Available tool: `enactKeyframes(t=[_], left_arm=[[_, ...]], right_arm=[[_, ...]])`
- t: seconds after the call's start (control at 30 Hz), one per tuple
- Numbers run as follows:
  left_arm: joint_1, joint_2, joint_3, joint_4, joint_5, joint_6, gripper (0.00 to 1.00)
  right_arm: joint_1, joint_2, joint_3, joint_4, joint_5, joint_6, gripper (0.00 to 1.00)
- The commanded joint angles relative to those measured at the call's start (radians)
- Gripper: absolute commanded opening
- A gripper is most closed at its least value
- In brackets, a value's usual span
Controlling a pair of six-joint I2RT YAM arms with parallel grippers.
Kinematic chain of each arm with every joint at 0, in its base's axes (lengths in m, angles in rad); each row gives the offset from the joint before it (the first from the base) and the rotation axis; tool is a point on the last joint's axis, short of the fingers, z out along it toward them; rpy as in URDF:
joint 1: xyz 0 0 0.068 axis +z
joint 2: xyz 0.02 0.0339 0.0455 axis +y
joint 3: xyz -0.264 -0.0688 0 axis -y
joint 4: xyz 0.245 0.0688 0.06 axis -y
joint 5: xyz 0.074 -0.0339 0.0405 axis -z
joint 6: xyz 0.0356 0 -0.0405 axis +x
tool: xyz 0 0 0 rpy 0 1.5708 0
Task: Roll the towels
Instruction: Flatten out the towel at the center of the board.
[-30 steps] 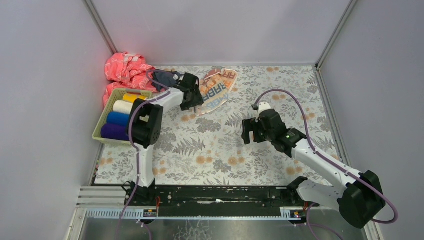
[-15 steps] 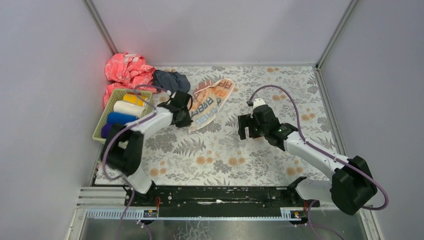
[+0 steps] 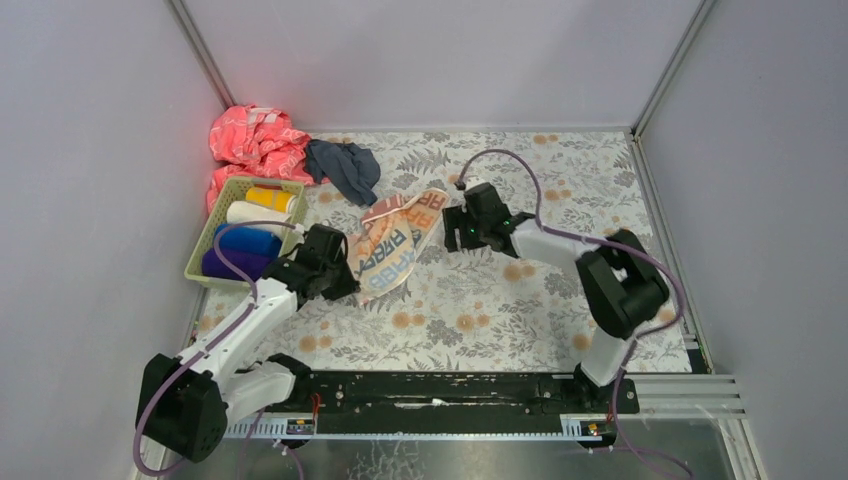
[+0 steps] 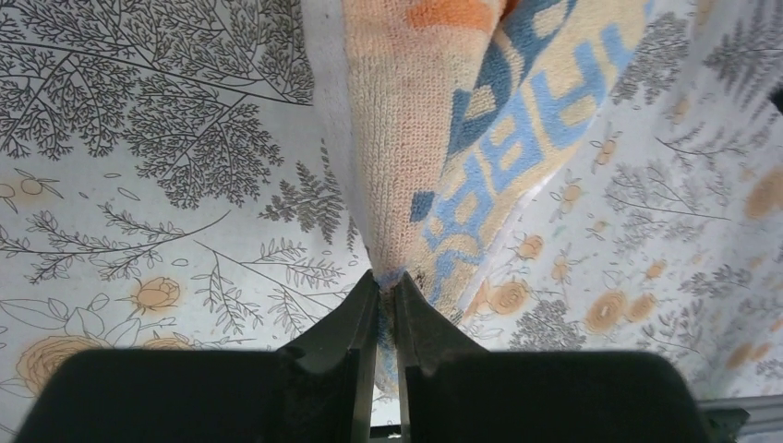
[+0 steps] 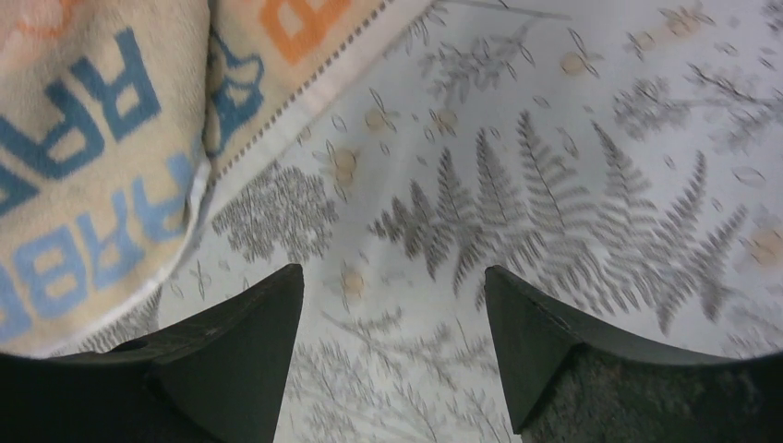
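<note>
Right now the left claw (image 4: 388, 288) is pinched tight on the 7 o'clock corner of the soft cream towel with blue "RABBIT" letters (image 3: 393, 250), which lies bunched up in the middle of the flower-print surface (image 3: 520, 320). The right claw (image 5: 392, 291) is wide open and empty, just beside the towel's 1 o'clock end. This looks like the spreading-out step, so next that claw should grab the far corner and help pull the towel flat.
</note>
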Motion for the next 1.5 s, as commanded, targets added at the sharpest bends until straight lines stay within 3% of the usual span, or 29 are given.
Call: enactKeyframes(t=[0.0,0.43,0.53,0.7,0.8,1.0,1.1,1.13,1.2,1.27,1.37,1.47], left_arm=[[0.002,-0.041,0.003,-0.039,0.037,-0.022,0.09],[0.003,-0.048,0.036,-0.054,0.015,0.000,0.09],[0.003,-0.049,0.063,-0.079,-0.019,0.011,0.09],[0.004,-0.078,0.148,-0.162,-0.115,0.042,0.09],[0.004,-0.078,0.217,-0.218,-0.160,0.069,0.09],[0.007,-0.069,0.283,-0.263,-0.187,0.109,0.09],[0.005,-0.048,0.292,-0.263,-0.188,0.120,0.09],[0.005,-0.036,0.288,-0.251,-0.188,0.121,0.09],[0.007,-0.002,0.278,-0.227,-0.187,0.123,0.09],[0.007,0.038,0.269,-0.193,-0.178,0.121,0.09],[0.007,0.085,0.251,-0.147,-0.155,0.119,0.10],[0.007,0.117,0.229,-0.119,-0.137,0.116,0.11]], right_arm=[[-0.001,0.141,0.145,0.098,-0.081,0.061,0.78],[0.110,0.452,0.403,-0.016,0.094,0.076,0.76],[0.125,0.493,0.453,-0.095,0.158,0.077,0.61],[0.098,0.439,0.418,-0.155,0.261,0.040,0.13],[0.026,0.372,0.399,-0.202,0.287,-0.019,0.00],[-0.129,0.288,0.480,-0.332,0.312,-0.371,0.00],[-0.207,0.298,0.553,-0.396,0.414,-0.477,0.03],[-0.236,0.302,0.588,-0.420,0.436,-0.468,0.09],[-0.278,0.294,0.635,-0.455,0.442,-0.424,0.36],[-0.288,0.258,0.650,-0.470,0.394,-0.376,0.53],[-0.289,0.183,0.580,-0.477,0.255,-0.276,0.64],[-0.289,0.114,0.451,-0.467,0.155,-0.173,0.64]])
